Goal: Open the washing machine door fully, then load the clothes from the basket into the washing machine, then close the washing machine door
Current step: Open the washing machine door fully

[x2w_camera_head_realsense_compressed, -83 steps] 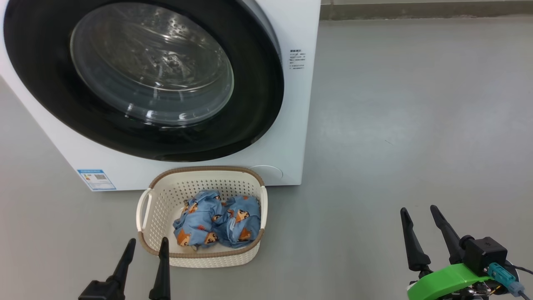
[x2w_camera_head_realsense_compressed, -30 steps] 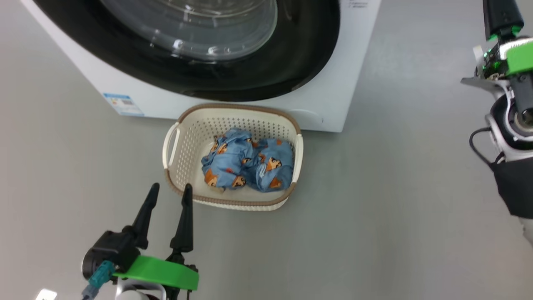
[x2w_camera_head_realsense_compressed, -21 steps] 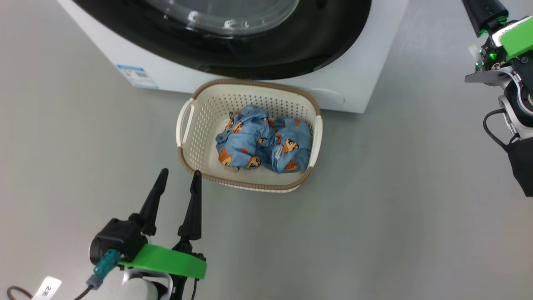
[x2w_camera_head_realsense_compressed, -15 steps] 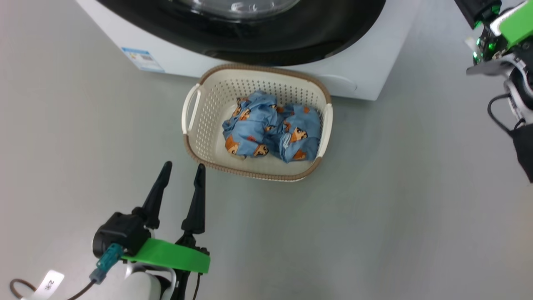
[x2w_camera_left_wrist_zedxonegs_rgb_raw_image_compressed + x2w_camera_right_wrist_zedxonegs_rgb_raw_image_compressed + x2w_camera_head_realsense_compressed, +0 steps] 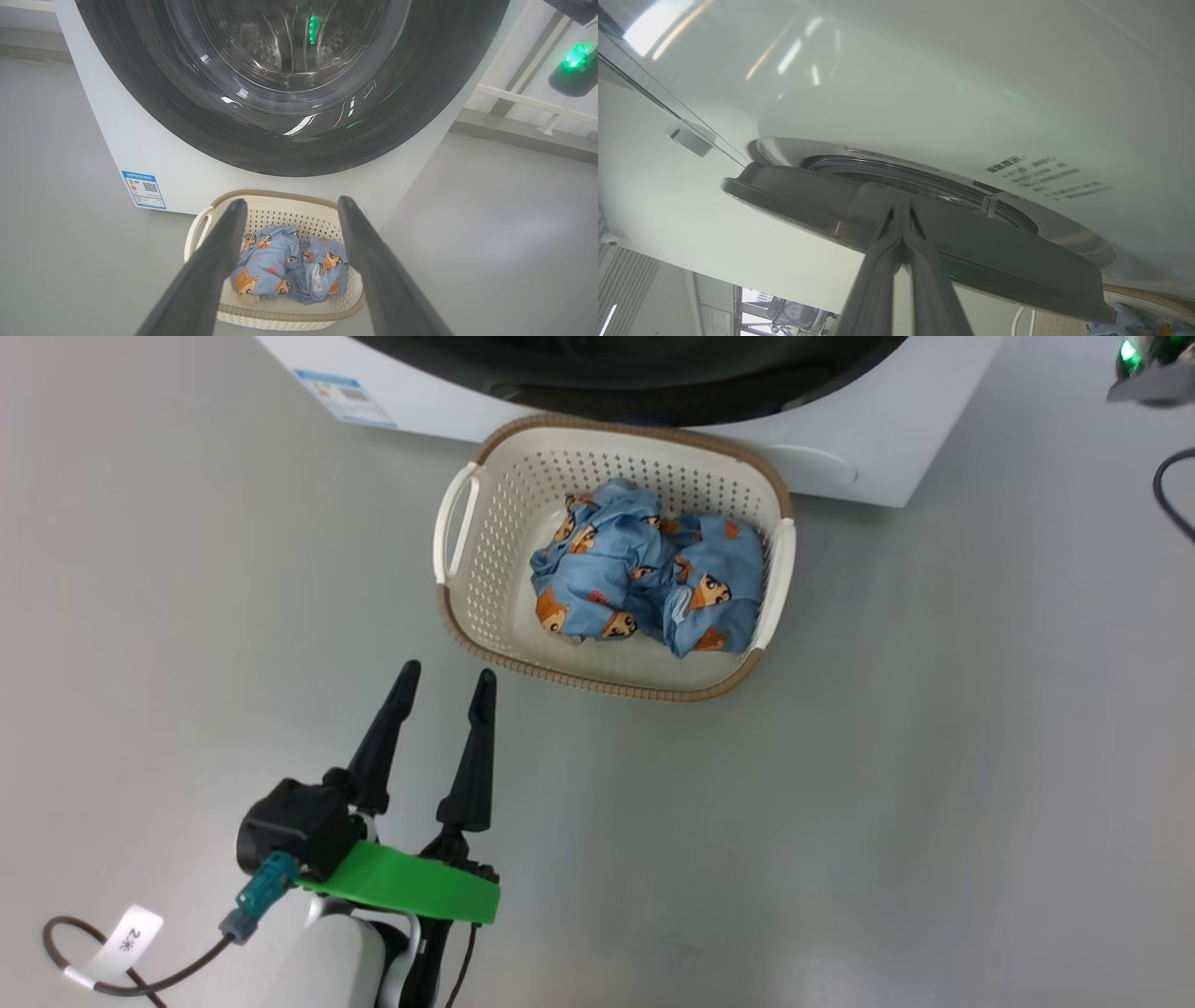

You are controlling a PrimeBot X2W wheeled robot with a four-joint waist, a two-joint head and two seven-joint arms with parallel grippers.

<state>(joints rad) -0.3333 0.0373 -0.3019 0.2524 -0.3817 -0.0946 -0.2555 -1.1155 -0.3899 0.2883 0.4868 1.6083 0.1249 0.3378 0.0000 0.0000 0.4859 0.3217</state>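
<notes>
One washing machine (image 5: 887, 448) with one round door (image 5: 154, 98), one basket (image 5: 485, 597), two garments (image 5: 644, 569) and two grippers.

The washing machine is the white box at the far side of the grey floor (image 5: 934, 784). It has one blue label (image 5: 341, 385) low on the left of its front. Its door, with a black rim and a clear window, stands ajar. The steel drum (image 5: 289, 42) shows through the glass.

The basket stands on the floor just in front of the machine, its far rim below the door. I cannot tell whether it touches the machine. It has two handles (image 5: 455, 523), one on the left side and one on the right.

Both garments lie inside the basket. They are light blue with orange-and-black cartoon faces, bunched up and touching each other, one to the left and one to the right. They sit toward the right half of the basket, with bare bottom showing on the left and near sides.

The left gripper (image 5: 448, 670) hangs over the floor just near and left of the basket. Its two fingers are spread wide with nothing between them, pointing toward the basket and machine.

The right gripper (image 5: 900, 205) is up at the door, which its own wrist view shows edge-on. Its two fingers are pressed together and hold nothing, with the tips at the door's dark rim. Whether they touch the rim I cannot tell.
</notes>
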